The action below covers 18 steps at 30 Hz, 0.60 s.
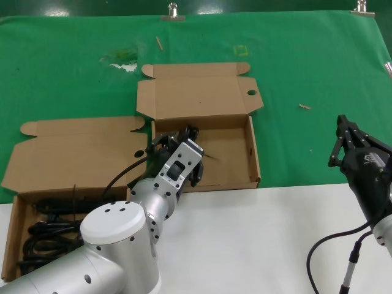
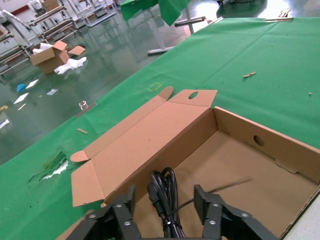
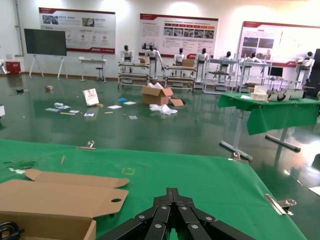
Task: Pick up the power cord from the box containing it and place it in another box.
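Observation:
A looped black power cord [image 2: 163,184] with its plug lies in the left back part of the open middle cardboard box [image 1: 253,153]. My left gripper [image 1: 179,136] hangs just over it. In the left wrist view the left gripper [image 2: 165,197] is open, its fingers either side of the bundle without touching it. The box wall [image 2: 270,141] and its flap lid [image 2: 150,140] show there too. Several more black cords [image 1: 43,236] lie in the other open box [image 1: 8,245] at the left. My right gripper [image 1: 344,139] is shut and empty over the green cloth at the right; it also shows in the right wrist view [image 3: 172,192].
The boxes rest on a green cloth [image 1: 306,61] with a torn patch [image 1: 122,58] and small scraps [image 1: 304,106]. A white table surface [image 1: 257,245] lies in front. Metal clips [image 1: 173,11] hold the cloth's back edge.

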Each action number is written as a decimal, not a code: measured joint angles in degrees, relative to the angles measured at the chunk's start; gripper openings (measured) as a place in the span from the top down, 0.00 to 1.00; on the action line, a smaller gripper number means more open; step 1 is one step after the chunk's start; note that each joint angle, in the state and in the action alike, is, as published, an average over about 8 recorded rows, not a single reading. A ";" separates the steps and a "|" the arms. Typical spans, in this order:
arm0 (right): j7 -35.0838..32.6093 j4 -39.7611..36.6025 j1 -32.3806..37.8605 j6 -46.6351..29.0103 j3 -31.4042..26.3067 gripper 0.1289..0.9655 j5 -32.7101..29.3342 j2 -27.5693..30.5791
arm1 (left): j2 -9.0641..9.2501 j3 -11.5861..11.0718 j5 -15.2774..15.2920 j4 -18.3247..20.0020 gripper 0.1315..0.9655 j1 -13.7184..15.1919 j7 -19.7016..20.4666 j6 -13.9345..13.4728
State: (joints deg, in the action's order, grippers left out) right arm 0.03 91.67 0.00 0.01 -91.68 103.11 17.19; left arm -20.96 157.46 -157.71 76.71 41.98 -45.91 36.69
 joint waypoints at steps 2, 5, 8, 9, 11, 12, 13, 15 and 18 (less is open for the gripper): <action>0.00 0.00 0.00 0.00 0.00 0.99 0.00 0.00 | 0.00 0.00 0.00 0.00 0.70 0.00 0.00 0.00; 0.00 0.00 0.00 0.00 0.00 0.99 0.00 0.00 | 0.00 0.00 0.00 0.00 0.63 0.00 0.00 0.00; 0.00 0.00 0.00 0.00 0.00 0.99 0.00 0.00 | 0.00 0.00 0.00 0.00 0.58 0.00 0.00 0.00; 0.00 0.00 0.00 0.00 0.00 0.99 0.00 0.00 | 0.00 0.00 0.00 0.00 0.55 0.00 0.00 0.00; 0.00 0.00 0.00 0.00 0.00 0.99 0.00 0.00 | 0.00 0.00 0.00 0.00 0.48 0.00 0.00 0.00; 0.00 0.00 0.00 0.00 0.00 0.99 0.00 0.00 | 0.00 0.00 0.00 0.00 0.45 0.00 0.00 0.00; 0.00 0.00 0.00 0.00 0.00 0.99 0.00 0.00 | 0.00 0.00 0.00 0.00 0.42 0.00 0.00 0.00; 0.00 0.00 0.00 0.00 0.00 0.98 0.00 0.00 | 0.00 0.00 0.00 0.00 0.36 0.00 0.00 0.00; 0.00 0.00 0.00 0.00 0.00 0.97 0.00 0.00 | 0.00 0.00 0.00 0.00 0.30 0.00 0.00 0.00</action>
State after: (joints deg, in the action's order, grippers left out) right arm 0.02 91.67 0.00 0.01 -91.68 103.11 17.19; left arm -20.96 157.46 -157.71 76.71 41.98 -45.91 36.69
